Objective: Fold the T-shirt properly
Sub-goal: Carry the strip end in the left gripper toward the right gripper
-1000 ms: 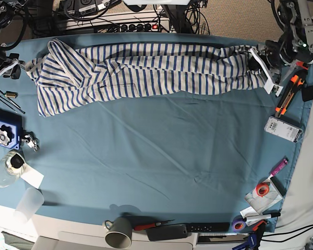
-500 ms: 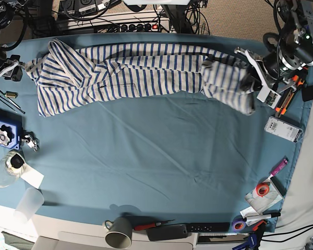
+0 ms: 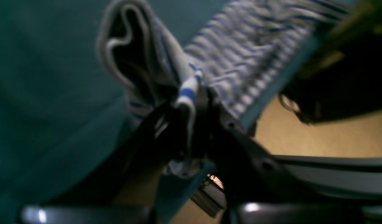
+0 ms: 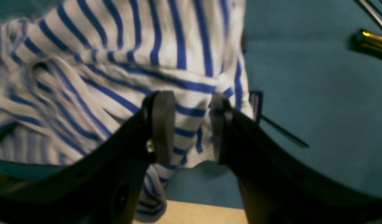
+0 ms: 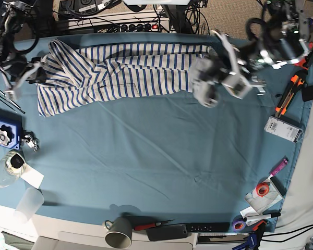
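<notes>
base view: left gripper (image 5: 219, 73) raised, clamping lifted t-shirt (image 5: 125, 70) end; right gripper (image 4: 187, 124) jaws apart, straddling opposite striped edge.

Even overhead light, soft wrist views

The base view is bright and mostly sharp, with motion smear on the left gripper (image 5: 219, 78); both wrist views are dim and blurred, the T-shirt (image 4: 116, 62) soft, dark fingers (image 3: 240, 146) out of focus.

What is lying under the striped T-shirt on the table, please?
The T-shirt lies on a teal cloth that spreads out around it; whatever the shirt covers cannot be seen.
</notes>
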